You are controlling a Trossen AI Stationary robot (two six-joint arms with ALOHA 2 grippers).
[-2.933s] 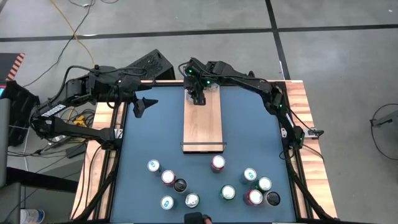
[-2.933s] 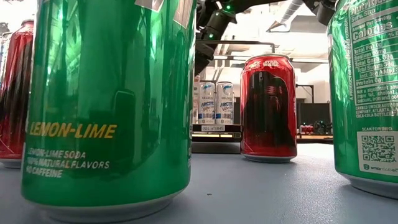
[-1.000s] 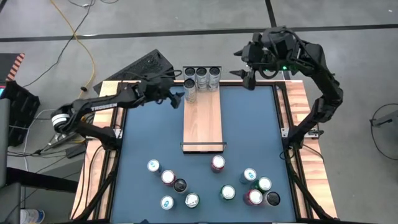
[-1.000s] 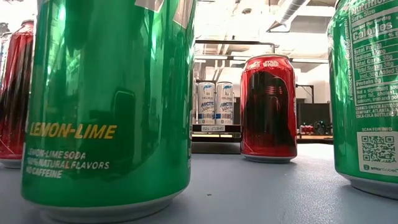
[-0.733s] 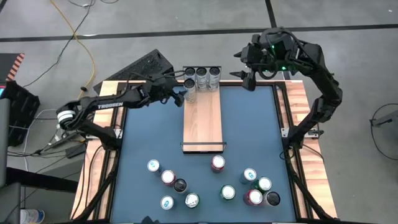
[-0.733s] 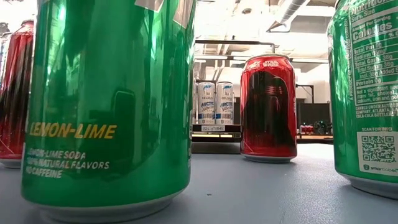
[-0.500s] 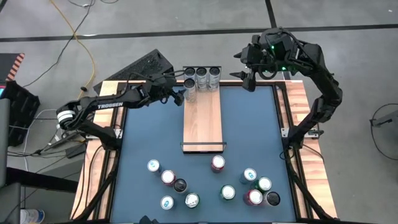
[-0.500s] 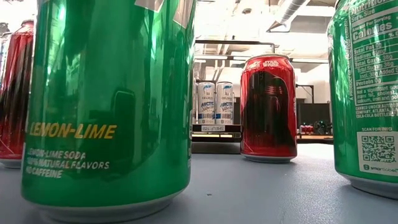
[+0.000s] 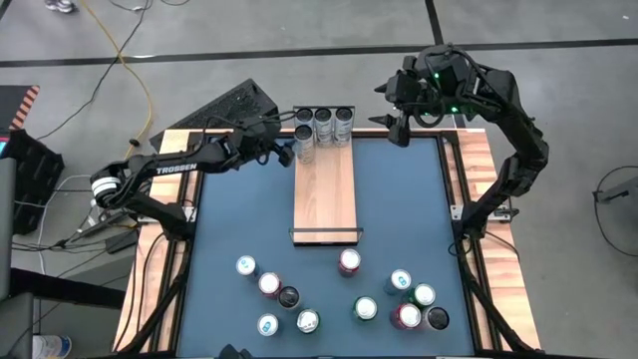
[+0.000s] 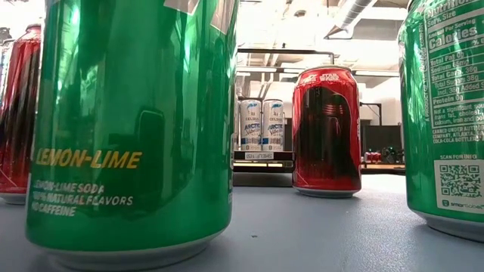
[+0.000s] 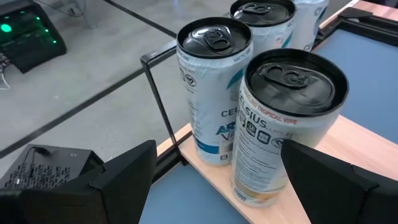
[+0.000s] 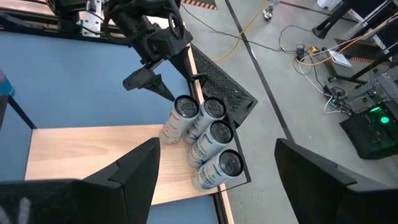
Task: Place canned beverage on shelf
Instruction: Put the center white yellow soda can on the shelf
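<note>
Four cans (image 9: 321, 126) standing at the far end of the shelf (image 9: 325, 191). Left gripper (image 9: 286, 153) open wide, holding nothing, just beside the nearest can (image 11: 280, 127). Right gripper (image 9: 392, 113) open too, holding nothing, above the table's (image 9: 229, 209) far right corner.

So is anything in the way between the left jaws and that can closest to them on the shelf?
No, nothing visible. The left gripper has its jaws open right beside the nearest can on the shelf, nothing between them. Three more cans stand at the shelf's far end.
</note>
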